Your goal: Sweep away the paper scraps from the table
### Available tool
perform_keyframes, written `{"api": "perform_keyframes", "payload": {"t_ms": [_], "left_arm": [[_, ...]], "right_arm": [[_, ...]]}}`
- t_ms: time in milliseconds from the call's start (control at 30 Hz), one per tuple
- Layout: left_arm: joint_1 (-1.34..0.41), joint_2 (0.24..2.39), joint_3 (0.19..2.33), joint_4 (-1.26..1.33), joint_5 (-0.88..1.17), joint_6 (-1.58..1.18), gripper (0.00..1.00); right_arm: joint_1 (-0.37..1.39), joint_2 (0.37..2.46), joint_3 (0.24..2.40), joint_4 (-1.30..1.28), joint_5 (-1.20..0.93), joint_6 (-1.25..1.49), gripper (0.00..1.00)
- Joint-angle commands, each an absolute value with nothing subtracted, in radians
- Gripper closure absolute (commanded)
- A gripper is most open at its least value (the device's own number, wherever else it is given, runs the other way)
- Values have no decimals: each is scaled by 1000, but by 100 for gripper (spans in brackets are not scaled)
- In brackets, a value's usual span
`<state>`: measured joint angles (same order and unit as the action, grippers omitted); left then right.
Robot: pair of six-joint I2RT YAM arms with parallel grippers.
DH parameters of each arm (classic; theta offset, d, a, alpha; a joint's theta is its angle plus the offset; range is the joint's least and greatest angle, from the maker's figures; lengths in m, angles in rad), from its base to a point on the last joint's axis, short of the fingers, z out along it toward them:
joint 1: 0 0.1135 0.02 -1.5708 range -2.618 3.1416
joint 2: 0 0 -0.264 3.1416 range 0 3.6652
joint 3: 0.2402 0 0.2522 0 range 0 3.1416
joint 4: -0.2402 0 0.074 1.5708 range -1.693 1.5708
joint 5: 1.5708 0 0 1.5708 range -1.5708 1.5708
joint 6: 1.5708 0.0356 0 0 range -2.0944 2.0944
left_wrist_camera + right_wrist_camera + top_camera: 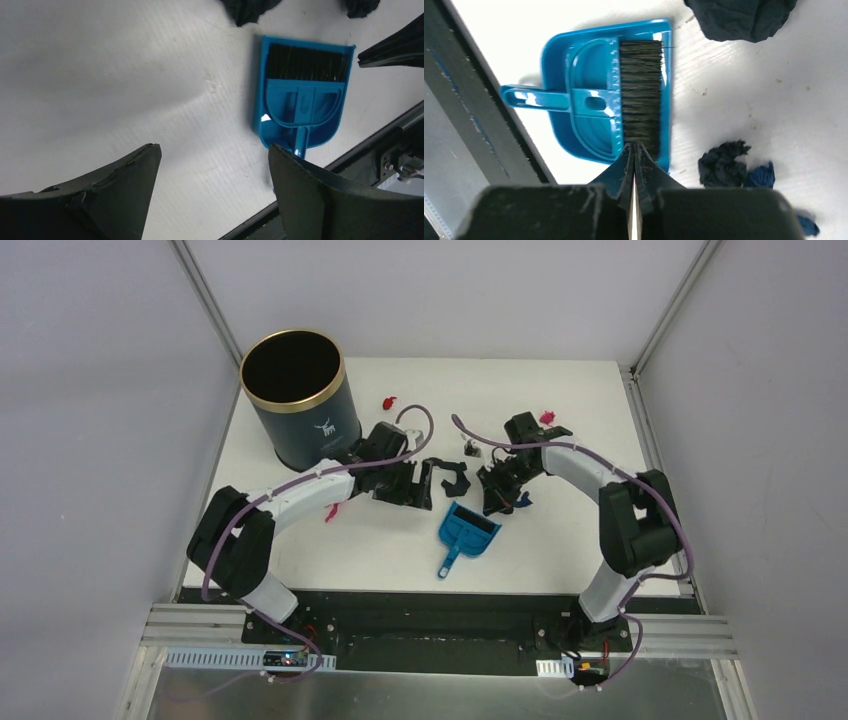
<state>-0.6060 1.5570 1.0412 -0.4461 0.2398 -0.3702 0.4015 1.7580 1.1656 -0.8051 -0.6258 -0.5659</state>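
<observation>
— Any writing to read from up here?

— Only a white emblem (325,428) on the navy bin (300,415), well off to the left beyond the blue dustpan (468,532). The lettering under it is too small to make out.

— And the paper scraps (388,400)?

— All on the table (380,555). That red one and a magenta scrap (548,418) lie well beyond the dustpan. A pink scrap (333,510) to its left is half hidden under the left forearm. Both arms bend at the elbow and reach inward, with the left gripper (445,478) and right gripper (497,492) just beyond the dustpan.

— The left wrist camera?

— Its fingers (125,175) are spread wide, with nothing between them. The dustpan, with the brush (306,62) nested in it, lies past them, and one finger hides the end of its handle. Dark shapes are cut off at the top edge, and I can't tell what they are.

— The right one?

— Its jaws are pressed together, with the tips at the end of the bristles. Whether they touch, I can't tell. Dark blue scraps (724,167) lie just beside the dustpan. A bigger dark crumple (739,17) is cut off at the top edge.
</observation>
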Motion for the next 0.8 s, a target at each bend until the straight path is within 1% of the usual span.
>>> {"api": "perform_keyframes", "payload": {"t_ms": [0,100,133,167,233,267,300,367,433,500,567,633,700,767], "left_arm": [[-775,1512,1013,-331,238,-422,17],[-849,1452,973,-335,203,-441,17],[-856,1429,931,-327,206,-457,18],[-865,1403,893,-310,205,-455,18],[-883,1359,814,-253,191,-463,20],[-893,1346,781,-216,191,-470,22],[-905,1341,760,-175,191,-474,24],[-952,1364,760,-149,168,-470,26],[-1014,1402,787,-151,94,-459,27],[-1066,1444,821,-170,13,-453,28],[-1089,1473,855,-215,-43,-483,28],[-1092,1447,846,-244,-60,-559,27],[-1091,1370,785,-244,-83,-664,25],[-1091,1265,704,-258,-116,-778,24]], "right_arm": [[373,1600,1143,-890,-701,-580,100],[321,1535,1133,-957,-751,-656,100],[313,1516,1124,-963,-751,-688,96],[308,1496,1113,-962,-741,-730,89],[307,1459,1077,-926,-711,-791,71],[307,1445,1057,-896,-700,-800,66],[306,1433,1037,-860,-693,-800,63],[302,1427,1021,-826,-701,-789,60],[286,1426,1020,-818,-736,-768,58],[253,1416,1017,-817,-807,-770,58],[246,1390,1002,-814,-854,-833,59],[265,1357,978,-794,-895,-945,60],[331,1349,976,-716,-843,-953,60],[410,1368,1003,-714,-801,-1012,61]]}}
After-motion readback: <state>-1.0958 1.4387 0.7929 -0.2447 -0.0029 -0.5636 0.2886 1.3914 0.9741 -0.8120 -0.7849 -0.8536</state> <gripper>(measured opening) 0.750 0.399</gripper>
